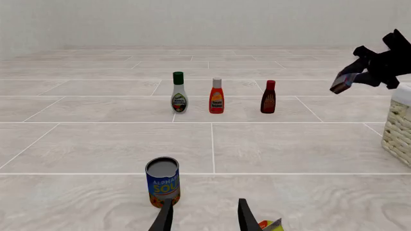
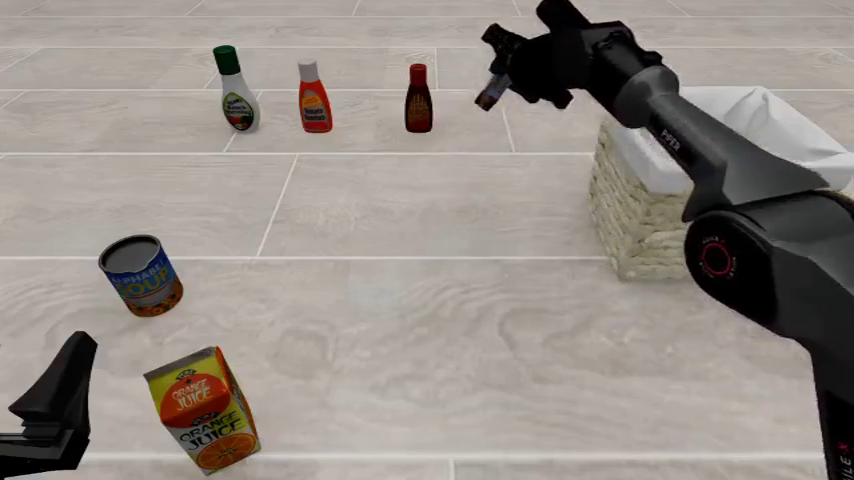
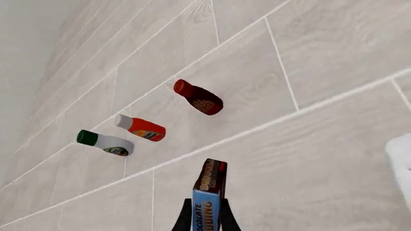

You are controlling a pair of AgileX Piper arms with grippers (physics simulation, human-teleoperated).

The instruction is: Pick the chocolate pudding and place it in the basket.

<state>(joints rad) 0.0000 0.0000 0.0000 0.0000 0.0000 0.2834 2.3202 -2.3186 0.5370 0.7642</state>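
My right gripper [image 2: 497, 88] is shut on the chocolate pudding [image 2: 491, 92], a small dark brown box with a blue edge, and holds it in the air at the far side, left of the basket [image 2: 641, 215]. The box shows close up between the fingers in the right wrist view [image 3: 209, 197] and small in the left wrist view [image 1: 344, 82]. The basket is pale wicker with a white cloth lining and shows at the edge of the left wrist view [image 1: 399, 130]. My left gripper [image 1: 202, 216] is open and empty near the front left, close to the soup can [image 1: 162, 182].
Three bottles stand in a far row: green-capped white [image 2: 236, 90], orange [image 2: 314, 98], dark brown with red cap [image 2: 418, 99]. The blue-labelled soup can [image 2: 140, 275] and an orange juice carton [image 2: 203, 408] sit front left.
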